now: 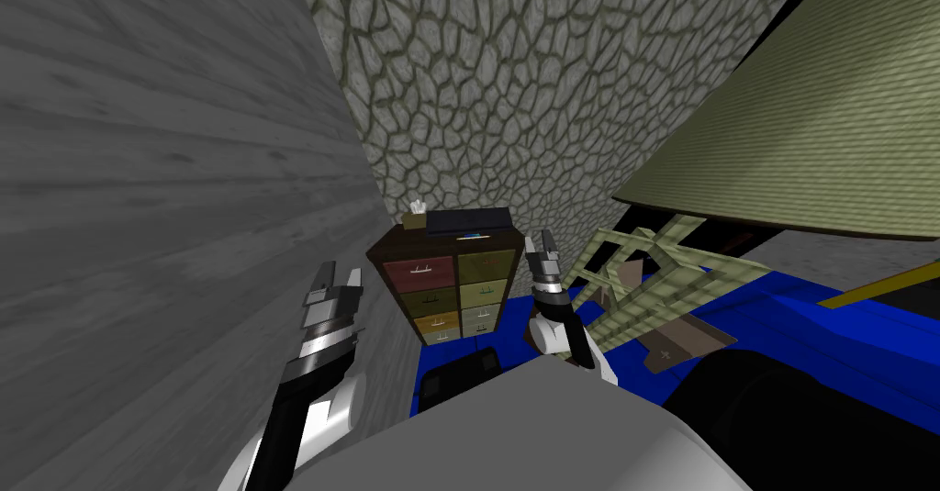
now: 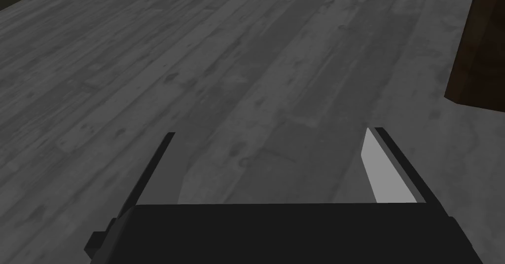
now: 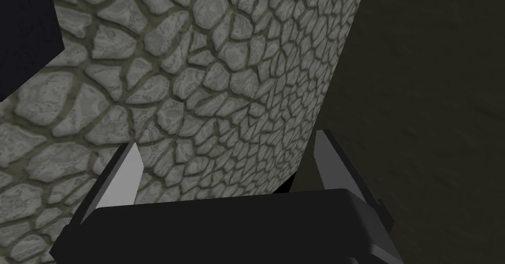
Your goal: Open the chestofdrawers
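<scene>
A dark brown chest of drawers [image 1: 450, 282] stands in the corner between the grey plank wall and the stone-patterned wall. Its coloured drawer fronts, in two columns, all sit flush. A dark edge of the chest [image 2: 477, 54] shows beside my left hand. My left gripper [image 1: 338, 274] is open, raised to the left of the chest and short of it. My right gripper [image 1: 544, 240] is open too, held up just off the chest's upper right corner, touching nothing.
On the chest's top lie a small tissue box [image 1: 415, 216] and a flat dark slab [image 1: 468, 222]. A blue rug [image 1: 789, 320] covers the floor to the right, with a pale slatted frame [image 1: 643, 284] and an olive ribbed panel [image 1: 826, 128] above it.
</scene>
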### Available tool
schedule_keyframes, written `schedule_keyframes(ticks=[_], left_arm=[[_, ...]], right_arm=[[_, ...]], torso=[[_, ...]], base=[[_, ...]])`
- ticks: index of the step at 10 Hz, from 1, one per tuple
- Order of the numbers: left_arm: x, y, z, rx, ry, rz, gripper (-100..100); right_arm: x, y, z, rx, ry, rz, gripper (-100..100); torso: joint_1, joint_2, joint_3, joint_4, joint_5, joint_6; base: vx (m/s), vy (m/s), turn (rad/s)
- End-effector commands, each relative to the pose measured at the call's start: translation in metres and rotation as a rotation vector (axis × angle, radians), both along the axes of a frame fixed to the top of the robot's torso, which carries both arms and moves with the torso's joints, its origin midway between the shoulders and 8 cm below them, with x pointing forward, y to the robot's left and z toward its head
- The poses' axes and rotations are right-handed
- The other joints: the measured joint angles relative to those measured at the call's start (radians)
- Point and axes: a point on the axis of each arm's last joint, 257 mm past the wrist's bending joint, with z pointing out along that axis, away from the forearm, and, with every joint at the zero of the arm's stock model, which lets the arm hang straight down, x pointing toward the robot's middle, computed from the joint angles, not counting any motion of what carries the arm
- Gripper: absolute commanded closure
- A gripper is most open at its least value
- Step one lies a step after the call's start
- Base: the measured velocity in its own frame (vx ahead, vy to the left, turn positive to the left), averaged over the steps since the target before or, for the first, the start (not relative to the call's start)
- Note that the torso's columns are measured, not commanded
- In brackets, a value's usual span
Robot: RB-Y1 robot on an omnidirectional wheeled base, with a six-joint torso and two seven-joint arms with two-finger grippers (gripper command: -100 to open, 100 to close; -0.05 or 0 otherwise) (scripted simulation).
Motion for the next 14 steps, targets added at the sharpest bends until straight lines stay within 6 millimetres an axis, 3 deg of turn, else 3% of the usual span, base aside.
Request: schedule_keyframes(ticks=[1, 9, 10, 11, 14], left_arm=[[0.000, 0.000, 0.000, 0.000, 0.000, 0.000, 0], [0.000, 0.000, 0.000, 0.000, 0.000, 0.000, 0], [0.002, -0.003, -0.003, 0.029, 0.009, -0.017, -100], [0.003, -0.004, -0.006, 0.048, 0.017, -0.028, -100], [0.009, -0.007, -0.021, 0.091, 0.047, -0.059, -100]], right_arm=[[0.000, 0.000, 0.000, 0.000, 0.000, 0.000, 0], [0.000, 0.000, 0.000, 0.000, 0.000, 0.000, 0], [0.000, 0.000, 0.000, 0.000, 0.000, 0.000, 0], [0.000, 0.000, 0.000, 0.000, 0.000, 0.000, 0], [0.000, 0.000, 0.000, 0.000, 0.000, 0.000, 0]], torso=[[0.000, 0.040, -0.082, 0.041, 0.000, 0.000], [0.000, 0.618, -1.234, 0.617, 0.000, 0.000], [0.000, 0.691, -1.382, 0.691, 0.000, 0.000], [0.000, 0.725, -1.451, 0.724, 0.000, 0.000], [-0.001, 0.738, -1.476, 0.738, 0.000, 0.000]], base=[[0.000, 0.000, 0.000], [0.000, 0.000, 0.000], [0.005, -0.007, 0.000], [0.001, -0.015, 0.001], [0.000, -0.027, 0.001]])
